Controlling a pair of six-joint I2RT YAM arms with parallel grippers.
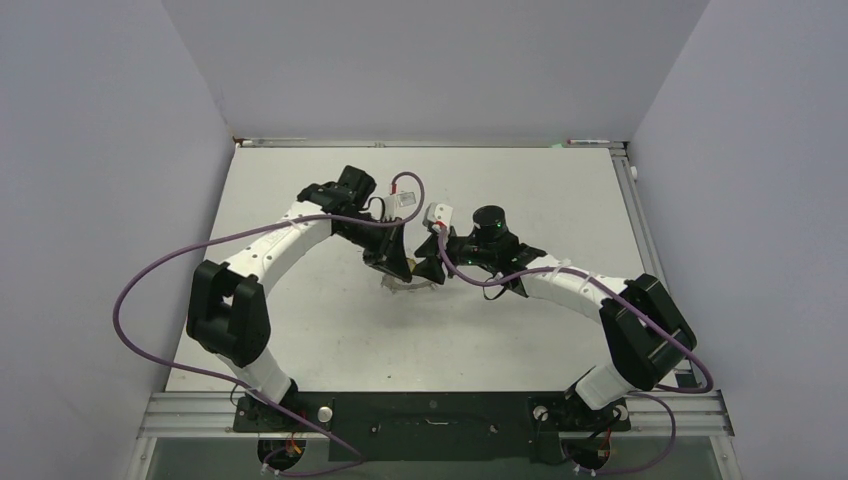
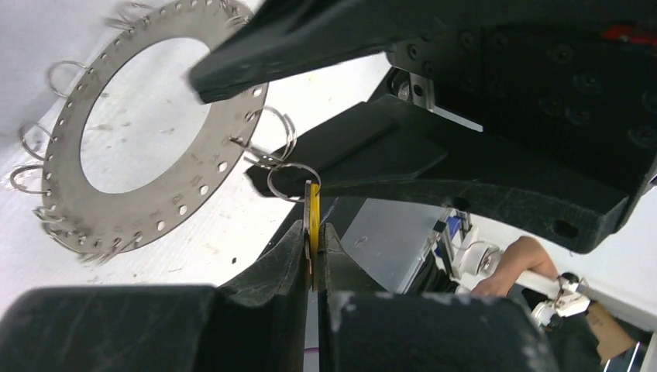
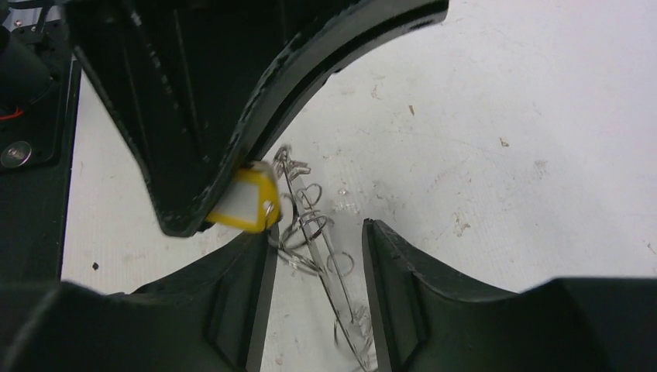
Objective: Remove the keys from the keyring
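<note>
Grey walls [image 1: 430, 60] close in the white bench [image 1: 560, 200] on its left, far and right sides, and the near edge carries the arm bases. Both arms meet near the middle, with wide bare surface between them and every edge. The left gripper [image 2: 312, 232] has its jaws clamped together on the key [image 2: 312, 213], a flat yellow tag held edge-on and hanging from a thin wire loop. Just beside it is the keyring [image 2: 205, 178], a grey perforated ring with a wide hole and wire loops [image 3: 308, 223] along its rim. The right gripper [image 3: 316, 229] holds its jaws apart, straddling the ring's rim; whether either finger touches it cannot be told.
</note>
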